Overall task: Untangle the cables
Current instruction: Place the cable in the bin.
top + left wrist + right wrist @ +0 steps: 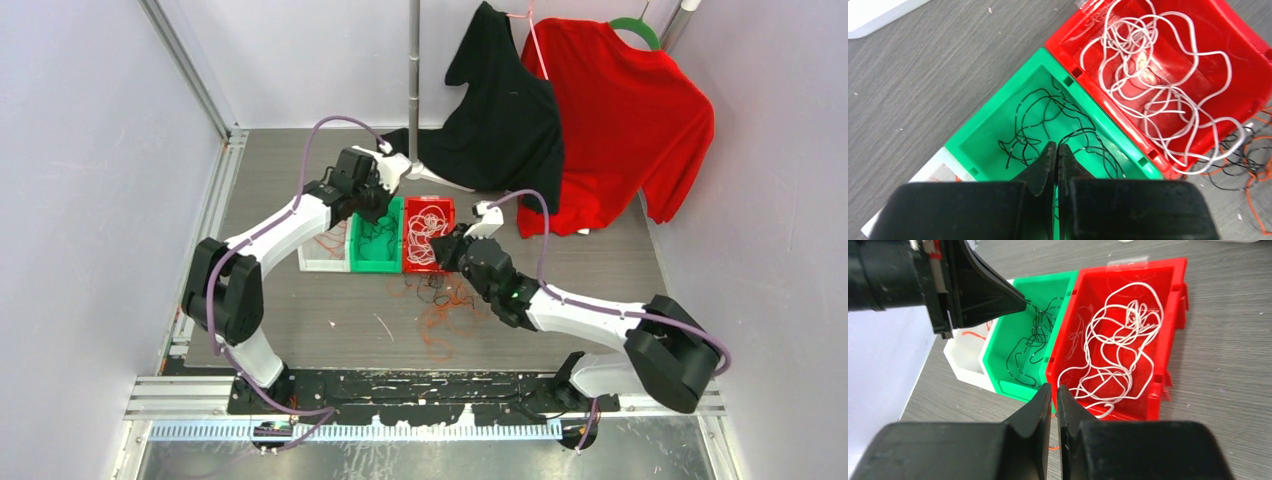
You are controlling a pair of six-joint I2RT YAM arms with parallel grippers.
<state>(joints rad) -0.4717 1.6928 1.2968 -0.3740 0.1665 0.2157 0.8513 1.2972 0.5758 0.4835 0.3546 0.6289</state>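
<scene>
- The left gripper (1053, 150) is hovering over the green plastic bin (993, 107), fingers pressed fully together. A strand of the thin black cable (1048, 115) coiled in that bin is meeting the tips, but I cannot tell whether it is pinched.
- The right gripper (1053, 388) is hanging just near of the red plastic bin (1170, 315), its jaws drawn to a thin slit with nothing visibly between them.
- The thin white cable (1118, 340) is lying looped inside the red bin, one loop spilling over its near wall.
- The small white bin (322, 255) is sitting left of the green one, touching it, with a few orange-red strands showing in it.
- The unsorted part of the cables, a loose tangle of orange-red and black wires (440, 305), is lying on the grey wood-grain tabletop (300, 320), just near of the red and green bins.
- That tangle is sprawling without a clean axis, stretching mostly from the bins' near walls toward the arm bases.
- The tangle is sitting directly below and slightly near of the right gripper, while the left gripper is standing farther off, over the green bin.
- Judging from this, the right arm is the nearer one for the next pick, which calls for dropping down and back toward the near side.
</scene>
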